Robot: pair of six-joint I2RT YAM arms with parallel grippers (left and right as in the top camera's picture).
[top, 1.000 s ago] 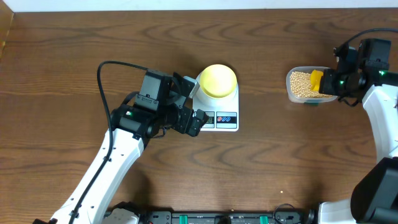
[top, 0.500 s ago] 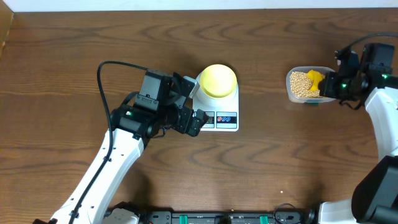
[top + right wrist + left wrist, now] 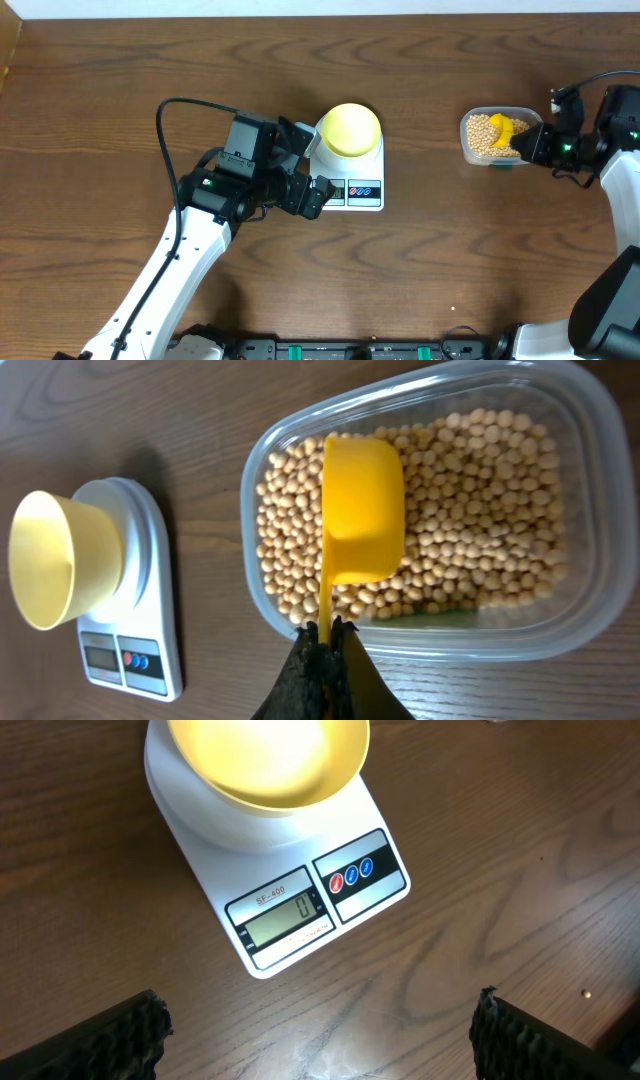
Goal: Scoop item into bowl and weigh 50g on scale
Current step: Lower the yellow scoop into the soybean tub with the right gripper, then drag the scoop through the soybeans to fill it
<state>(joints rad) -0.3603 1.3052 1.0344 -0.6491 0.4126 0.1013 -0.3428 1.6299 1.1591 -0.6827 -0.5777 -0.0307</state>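
Observation:
The pale yellow bowl [image 3: 350, 128] stands empty on the white scale [image 3: 362, 193]; both also show in the left wrist view, bowl [image 3: 268, 760] and scale [image 3: 320, 900], whose display reads 0. Beige beans [image 3: 470, 520] fill a clear tub [image 3: 472, 148] at the right. My right gripper [image 3: 325, 635] is shut on the handle of a bright yellow spoon [image 3: 362, 510], whose cup rests in the beans inside the tub. My left gripper [image 3: 320, 1035] is open and empty over the wood just in front of the scale.
The clear tub's rim [image 3: 440, 645] lies right before the right fingers. The left arm [image 3: 215, 195] lies left of the scale. Bare brown table [image 3: 450, 260] stretches between scale and tub and along the front.
The right gripper turned almost in place and the yellow spoon tilted down into the beans in the tub. The left arm, bowl and scale have not moved.

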